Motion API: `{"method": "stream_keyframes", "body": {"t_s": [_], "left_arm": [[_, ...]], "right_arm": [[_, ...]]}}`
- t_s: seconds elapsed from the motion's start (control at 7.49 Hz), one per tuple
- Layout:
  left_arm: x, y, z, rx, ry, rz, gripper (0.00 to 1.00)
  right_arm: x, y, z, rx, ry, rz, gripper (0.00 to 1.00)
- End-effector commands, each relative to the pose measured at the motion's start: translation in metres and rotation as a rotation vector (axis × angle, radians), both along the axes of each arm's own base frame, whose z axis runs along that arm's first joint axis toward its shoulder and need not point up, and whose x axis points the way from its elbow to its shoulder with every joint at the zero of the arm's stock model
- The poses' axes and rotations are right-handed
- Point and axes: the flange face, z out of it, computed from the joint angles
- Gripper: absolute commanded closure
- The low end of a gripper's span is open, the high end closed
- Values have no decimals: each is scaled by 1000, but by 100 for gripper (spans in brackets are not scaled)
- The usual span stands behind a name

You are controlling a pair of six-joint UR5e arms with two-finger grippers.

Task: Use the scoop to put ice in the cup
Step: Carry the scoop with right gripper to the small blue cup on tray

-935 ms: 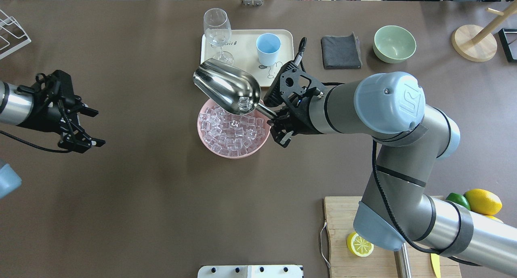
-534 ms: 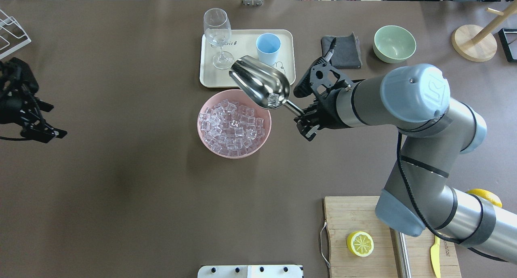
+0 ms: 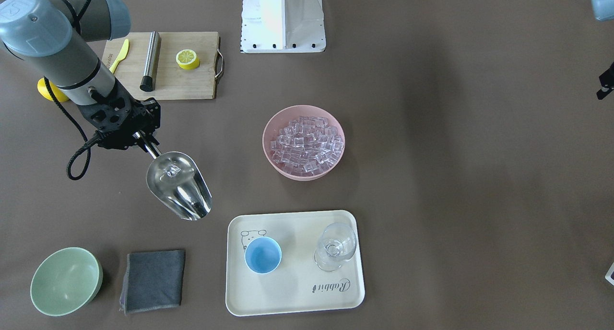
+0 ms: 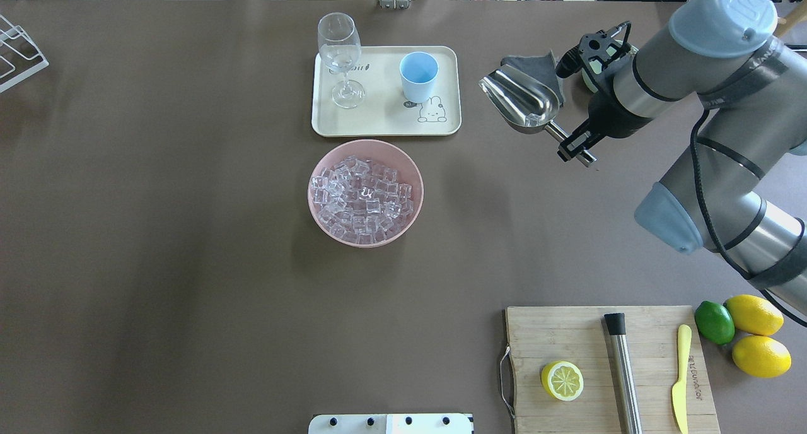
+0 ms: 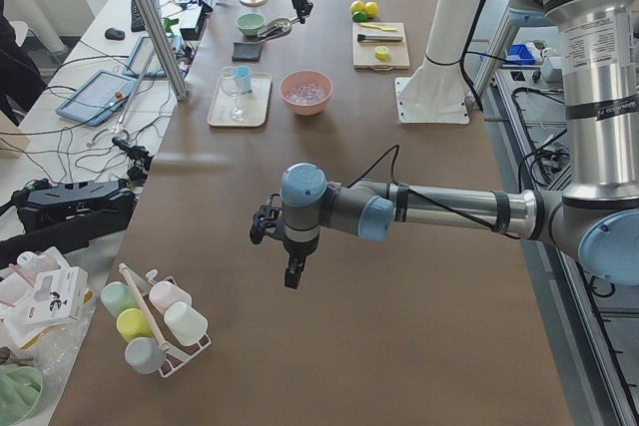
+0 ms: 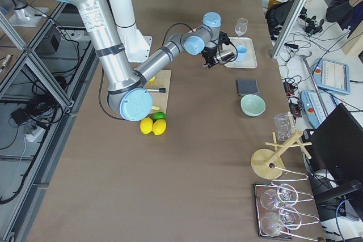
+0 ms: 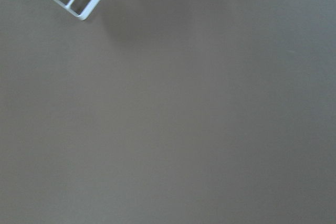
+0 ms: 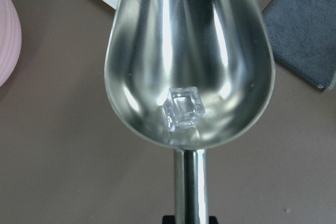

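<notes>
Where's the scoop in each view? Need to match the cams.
Front-facing: scoop left of centre, up-right of grey cloth.
Overhead: scoop upper right, overlapping the cloth.
Exterior left: scoop tiny, top, by the cloth.
Exterior right: scoop upper centre, up-left of cloth.
Left wrist: not in it.
Right wrist: scoop fills frame, cloth top right.
Shared landmark: grey cloth.

Seen from the robot, a cream rectangular tray (image 4: 384, 122) lies at the far middle of the counter (image 4: 189, 263). A clear stemmed glass (image 4: 340, 49) stands on its left half and a small round light-blue plastic cup (image 4: 418, 76) on its right half. Just nearer the robot sits a pink round bowl (image 4: 420, 194) filled with small clear ice cubes (image 4: 362, 197). Right of the tray, a shiny stainless-steel scoop (image 4: 520, 99) hangs above the counter with a single ice cube (image 8: 184, 107) in its trough. A folded grey cloth (image 3: 152, 280) lies beyond the scoop, and a pale green bowl (image 3: 64, 280) lies right of the cloth.
</notes>
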Motion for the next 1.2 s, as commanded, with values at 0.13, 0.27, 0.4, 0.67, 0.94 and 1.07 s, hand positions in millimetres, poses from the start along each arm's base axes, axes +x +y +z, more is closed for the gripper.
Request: {"method": "stream_keyframes", "body": {"t_s": [0.13, 0.27, 0.4, 0.67, 0.94, 1.07], "left_arm": [[-57, 4, 32, -190, 167, -143, 2], [-59, 2, 30, -195, 167, -148, 2], [-59, 1, 30, -193, 165, -147, 2], [-60, -2, 28, -189, 162, -149, 2], [-60, -1, 29, -190, 164, -148, 2], [-60, -1, 29, -192, 164, -149, 2]], "right_arm": [[-17, -37, -59, -16, 109, -104, 100], [-29, -52, -68, -19, 126, -122, 100], [-38, -62, -71, -33, 129, -128, 100], [-56, -83, -88, -41, 129, -145, 100], [-71, -102, -105, -64, 162, -172, 100], [-75, -106, -108, -66, 176, -194, 100]]}}
